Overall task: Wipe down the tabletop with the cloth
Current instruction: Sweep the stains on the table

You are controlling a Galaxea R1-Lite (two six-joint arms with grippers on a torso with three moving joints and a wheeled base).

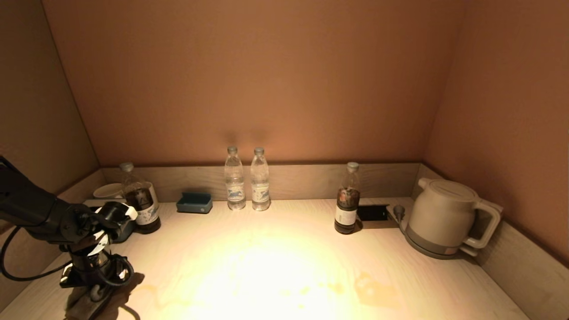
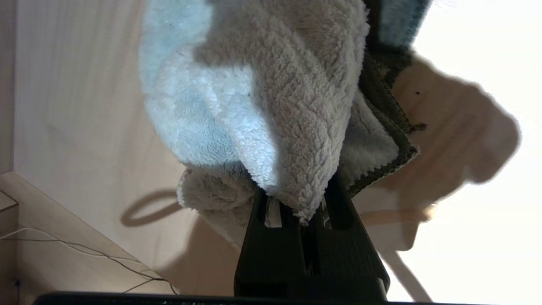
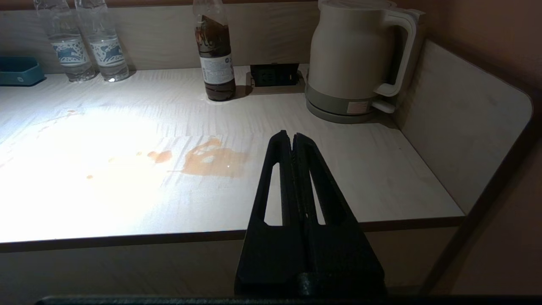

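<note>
My left gripper (image 1: 91,302) is at the table's front left corner, pointing down, shut on a fluffy pale blue-grey cloth (image 2: 271,101) with a dark hem. The cloth (image 1: 111,300) bunches under the fingers against the light wooden tabletop (image 1: 275,249). Orange-brown spill stains (image 1: 375,289) lie on the front middle and right of the tabletop; the largest stain (image 3: 214,159) shows in the right wrist view. My right gripper (image 3: 293,136) is shut and empty, held off the table's front edge on the right, outside the head view.
Along the back wall stand a dark-liquid bottle (image 1: 141,200), a teal tray (image 1: 194,202), two water bottles (image 1: 247,184), another dark bottle (image 1: 347,200), a socket panel (image 1: 372,212) and a beige kettle (image 1: 446,218). Low side walls border the table.
</note>
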